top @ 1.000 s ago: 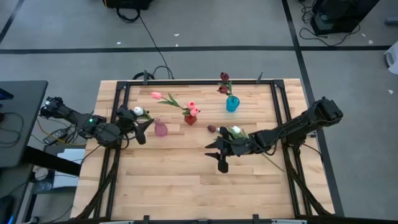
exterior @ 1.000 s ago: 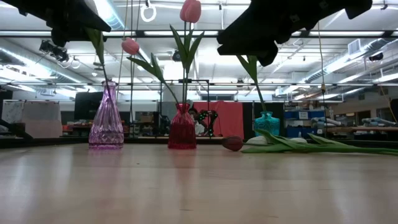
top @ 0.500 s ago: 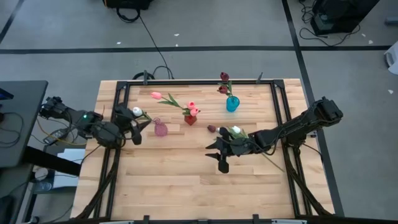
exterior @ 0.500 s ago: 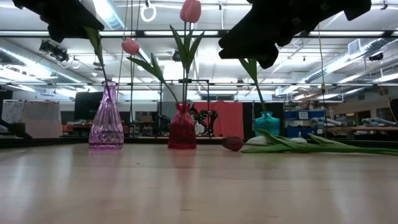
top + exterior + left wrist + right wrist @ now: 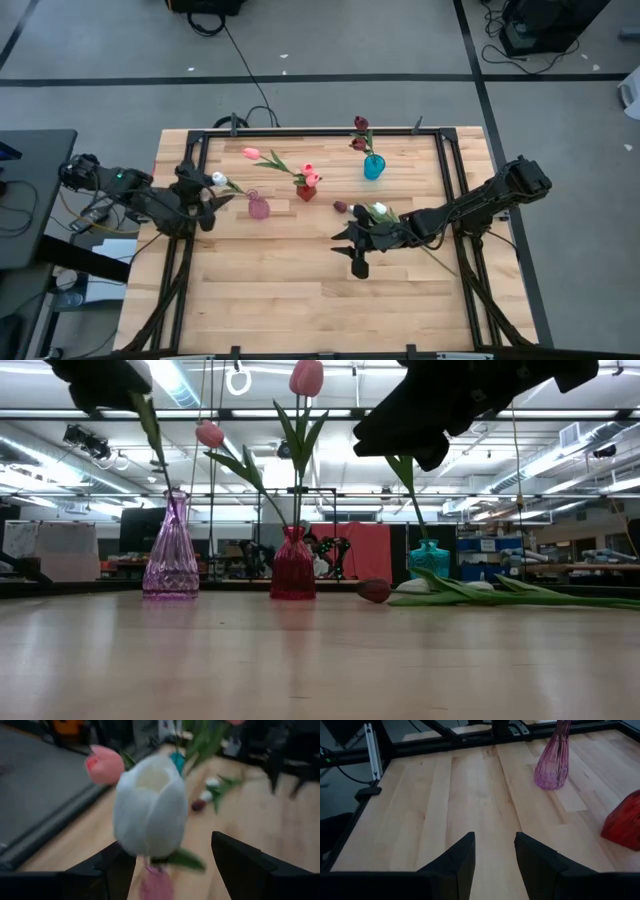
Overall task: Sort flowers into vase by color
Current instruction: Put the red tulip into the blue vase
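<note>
Three glass vases: one purple (image 5: 258,207), one red (image 5: 306,192), one teal (image 5: 373,166). Three pink tulips, three white, three dark maroon.

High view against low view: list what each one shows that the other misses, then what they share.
Only the high view shows the white tulip at the left gripper, its stem leading to the pink vase, and the open right gripper empty over the table.

Only the low view shows each vase's shape and the room behind.

Both show the red vase with pink tulips, the blue vase, and a maroon tulip lying on the table.
</note>
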Tool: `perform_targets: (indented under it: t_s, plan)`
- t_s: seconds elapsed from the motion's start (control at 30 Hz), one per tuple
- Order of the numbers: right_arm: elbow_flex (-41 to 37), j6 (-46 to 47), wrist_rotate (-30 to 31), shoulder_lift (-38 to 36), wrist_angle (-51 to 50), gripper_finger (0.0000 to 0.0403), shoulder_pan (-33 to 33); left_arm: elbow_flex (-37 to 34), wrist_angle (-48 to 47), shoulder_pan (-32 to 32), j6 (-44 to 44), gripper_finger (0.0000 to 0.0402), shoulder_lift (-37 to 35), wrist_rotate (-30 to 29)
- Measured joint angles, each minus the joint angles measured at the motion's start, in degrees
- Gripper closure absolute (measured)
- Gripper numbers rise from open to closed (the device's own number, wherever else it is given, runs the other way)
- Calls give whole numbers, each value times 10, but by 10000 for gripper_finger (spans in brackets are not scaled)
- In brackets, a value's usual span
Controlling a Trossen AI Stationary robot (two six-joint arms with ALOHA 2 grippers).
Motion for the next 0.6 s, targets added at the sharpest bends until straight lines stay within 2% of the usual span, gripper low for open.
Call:
perform_targets:
  t_s: [0.17,0.37,0.47,0.6]
  plan:
    - [0,0,0,0,-21,253,-1,37,-110,0,-78,156,4,87]
    - [0,-1,-10,0,-20,253,-3,38,-190,0,-154,170,4,174]
    - [0,-2,-10,0,-17,253,-3,38,-187,0,-170,175,6,210]
    - [0,-2,-13,-1,-20,253,-3,38,-128,-4,-174,182,19,287]
